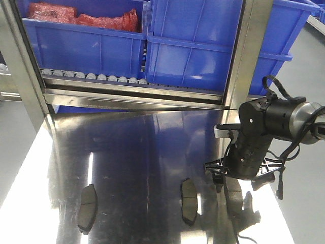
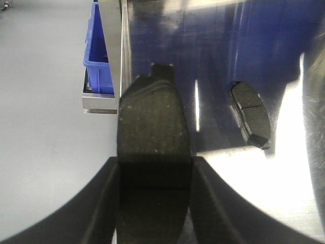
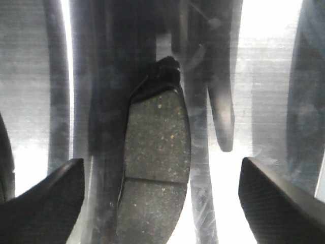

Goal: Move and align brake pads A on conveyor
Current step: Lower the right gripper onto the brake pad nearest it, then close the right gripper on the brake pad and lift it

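Three brake pads A show in the front view, lying on the shiny steel tabletop [image 1: 142,152]: one at the left [image 1: 87,207], one in the middle [image 1: 189,201], and one [image 1: 234,190] under my right gripper [image 1: 227,178]. In the right wrist view that gripper [image 3: 162,203] is open, with this pad [image 3: 155,152] lying flat between its wide-apart fingers, untouched. My left gripper [image 2: 154,162] is shut on another dark pad [image 2: 152,117], which sticks out forward. One more pad [image 2: 250,114] lies on the steel to its right. The conveyor is behind the table.
Blue bins [image 1: 193,46] stand behind the table on a row of small grey rollers [image 1: 91,76]; one holds red packets [image 1: 81,18]. Steel frame posts [image 1: 244,56] rise at the table's back. A blue bin [image 2: 96,51] and grey floor lie left of the left gripper.
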### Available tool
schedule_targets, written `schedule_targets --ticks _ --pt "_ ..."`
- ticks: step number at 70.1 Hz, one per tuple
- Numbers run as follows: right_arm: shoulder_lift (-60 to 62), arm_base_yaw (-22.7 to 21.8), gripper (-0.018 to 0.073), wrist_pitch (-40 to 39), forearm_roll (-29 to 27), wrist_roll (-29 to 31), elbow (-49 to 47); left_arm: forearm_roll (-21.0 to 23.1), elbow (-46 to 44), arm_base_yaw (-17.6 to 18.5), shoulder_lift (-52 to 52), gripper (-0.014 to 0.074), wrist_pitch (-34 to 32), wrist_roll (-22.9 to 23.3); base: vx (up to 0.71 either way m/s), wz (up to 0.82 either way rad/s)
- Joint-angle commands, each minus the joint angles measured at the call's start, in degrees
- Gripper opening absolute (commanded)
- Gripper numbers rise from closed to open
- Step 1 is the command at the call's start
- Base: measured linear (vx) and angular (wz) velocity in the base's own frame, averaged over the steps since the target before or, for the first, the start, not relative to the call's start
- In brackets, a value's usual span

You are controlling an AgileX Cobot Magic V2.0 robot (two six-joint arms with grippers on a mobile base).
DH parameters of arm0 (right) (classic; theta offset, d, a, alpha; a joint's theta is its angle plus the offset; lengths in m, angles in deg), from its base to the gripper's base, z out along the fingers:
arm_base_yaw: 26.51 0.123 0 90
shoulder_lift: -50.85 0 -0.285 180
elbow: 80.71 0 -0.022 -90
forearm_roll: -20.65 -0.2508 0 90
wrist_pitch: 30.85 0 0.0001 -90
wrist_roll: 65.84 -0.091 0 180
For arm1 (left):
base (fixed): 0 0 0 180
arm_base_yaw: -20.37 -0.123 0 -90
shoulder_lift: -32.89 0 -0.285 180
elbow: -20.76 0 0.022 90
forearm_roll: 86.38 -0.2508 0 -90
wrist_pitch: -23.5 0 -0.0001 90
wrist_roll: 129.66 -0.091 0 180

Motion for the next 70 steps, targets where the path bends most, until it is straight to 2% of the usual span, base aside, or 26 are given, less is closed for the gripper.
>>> schedule_targets --ticks 1,46,58,70 --pt "2.2 0.0 0.0582 -0.8 0.8 0.0 -1.5 -0.7 -1.6 0.0 -0.6 -0.0006 -5.0 0.0 0.0 0.0" --pt "1.1 0.0 0.0564 -1.0 0.9 0.7 -1.5 -0.7 -1.6 0.0 -0.6 -0.0006 -5.0 0.0 0.0 0.0" --pt "1.0 0.0 0.0488 -1.1 1.0 0.7 -1.5 -0.7 -1.6 0.0 -0.6 -0.0006 -5.0 0.0 0.0 0.0" --pt "1.0 0.0 0.0349 -1.1 1.0 0.7 -1.5 -0.7 -1.6 0.0 -0.6 -0.0006 -5.0 0.0 0.0 0.0"
